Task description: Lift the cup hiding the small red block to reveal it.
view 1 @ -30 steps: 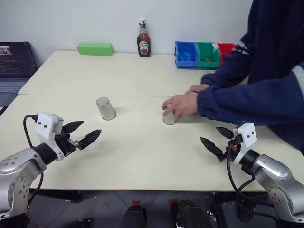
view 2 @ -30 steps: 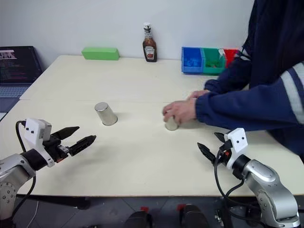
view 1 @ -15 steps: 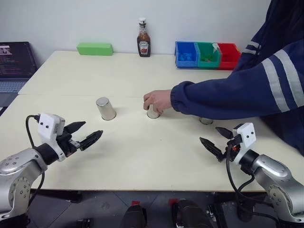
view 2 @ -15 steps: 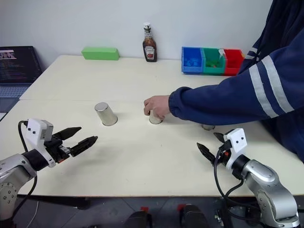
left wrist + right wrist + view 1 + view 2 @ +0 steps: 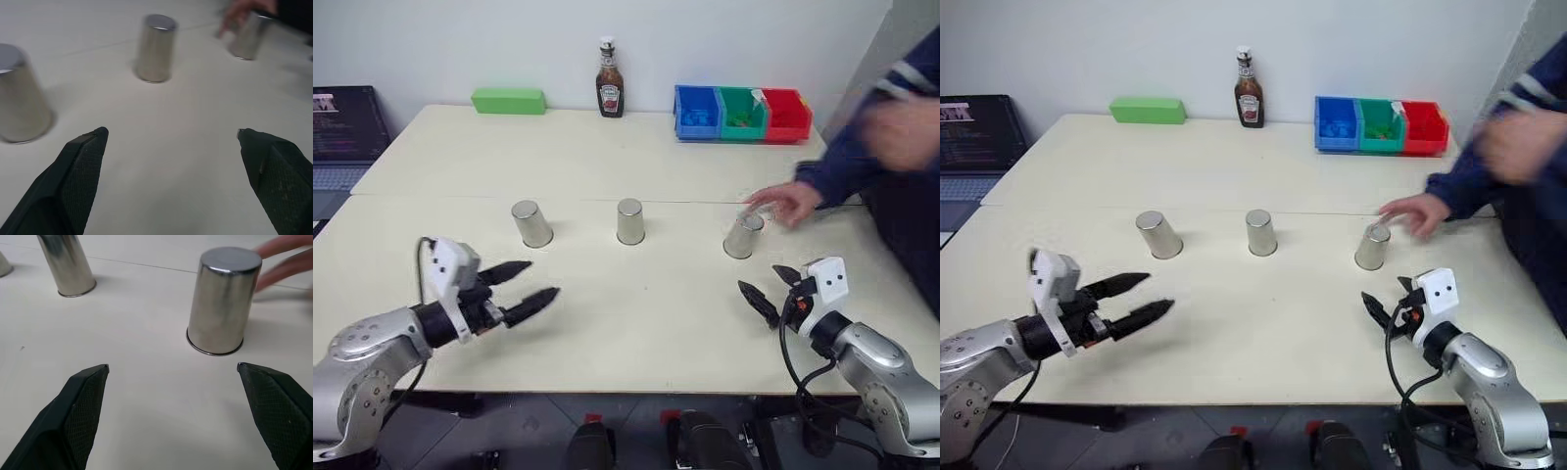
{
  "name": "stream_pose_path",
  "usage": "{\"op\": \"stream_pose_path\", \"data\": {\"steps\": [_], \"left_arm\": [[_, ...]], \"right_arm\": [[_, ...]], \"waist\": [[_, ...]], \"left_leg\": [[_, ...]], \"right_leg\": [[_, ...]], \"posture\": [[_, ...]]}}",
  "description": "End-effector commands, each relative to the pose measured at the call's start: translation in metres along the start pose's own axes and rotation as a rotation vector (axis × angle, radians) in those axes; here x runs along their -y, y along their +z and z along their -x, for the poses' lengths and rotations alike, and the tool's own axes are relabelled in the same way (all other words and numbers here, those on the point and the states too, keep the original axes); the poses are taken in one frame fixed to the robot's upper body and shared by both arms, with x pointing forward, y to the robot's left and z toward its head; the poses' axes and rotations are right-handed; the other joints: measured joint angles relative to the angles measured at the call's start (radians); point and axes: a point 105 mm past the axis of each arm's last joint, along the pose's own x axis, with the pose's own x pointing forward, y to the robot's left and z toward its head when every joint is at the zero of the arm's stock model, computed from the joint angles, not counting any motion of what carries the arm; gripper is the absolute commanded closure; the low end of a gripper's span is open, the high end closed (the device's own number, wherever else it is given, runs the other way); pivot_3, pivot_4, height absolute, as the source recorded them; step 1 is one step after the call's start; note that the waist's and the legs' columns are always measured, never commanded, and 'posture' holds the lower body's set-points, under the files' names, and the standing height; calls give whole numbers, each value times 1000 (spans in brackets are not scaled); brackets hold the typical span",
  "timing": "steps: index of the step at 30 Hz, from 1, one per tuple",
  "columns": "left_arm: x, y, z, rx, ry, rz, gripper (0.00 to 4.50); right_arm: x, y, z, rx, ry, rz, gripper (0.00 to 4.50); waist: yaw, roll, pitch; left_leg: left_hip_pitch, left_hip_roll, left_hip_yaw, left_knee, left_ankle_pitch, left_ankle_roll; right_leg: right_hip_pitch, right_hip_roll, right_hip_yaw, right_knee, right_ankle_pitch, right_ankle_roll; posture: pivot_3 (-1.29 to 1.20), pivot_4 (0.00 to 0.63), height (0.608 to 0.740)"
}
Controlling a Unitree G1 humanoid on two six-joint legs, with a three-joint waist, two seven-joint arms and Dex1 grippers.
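Right claw (image 5: 767, 290) spread wide over pale matte counter (image 5: 607, 323), clamped on nothing; left claw (image 5: 529, 287) likewise parted and empty. Just ahead of right claw: shiny tapered steel cup (image 5: 742, 236), upside down, touched by a person's hand (image 5: 787, 203). Two matching steel cups, middle (image 5: 629, 221) and left (image 5: 530, 223), ahead of left claw, well apart. Far beyond: blue (image 5: 696, 111), green (image 5: 738, 113) and red (image 5: 787, 115) plastic bins, contents unclear. Small red block presumably hidden; cannot tell under which cup.

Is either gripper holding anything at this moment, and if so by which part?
Nothing is held. The left gripper and the right gripper are both open above the table, short of the three upside-down cups.
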Motion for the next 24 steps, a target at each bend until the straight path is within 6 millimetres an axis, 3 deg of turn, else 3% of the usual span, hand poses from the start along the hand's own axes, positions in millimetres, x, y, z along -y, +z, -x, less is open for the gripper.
{"op": "stream_pose_path", "data": {"steps": [1, 10, 24], "left_arm": [[29, 15, -10, 5, -182, -91, 0], [25, 24, -25, 28, -258, -158, 0], [19, 16, -28, 10, -236, -141, 0]], "right_arm": [[6, 13, -10, 57, -21, 6, 35], [19, 18, -49, 94, -68, 19, 35], [32, 21, -100, 169, -103, -7, 35]], "waist": [[0, 1, 0], [-2, 1, 0], [-3, 2, 1]], "left_leg": [[0, 0, 0, 0, 0, 0], [0, 1, 0, 0, 0, 0], [-1, 1, 1, 0, 0, 0]], "right_leg": [[0, 0, 0, 0, 0, 0], [-1, 3, 1, 1, 0, 0], [-2, 2, 1, 1, 3, -5]], "posture": [[0, 150, 740], [0, 150, 740], [0, 150, 740]]}}
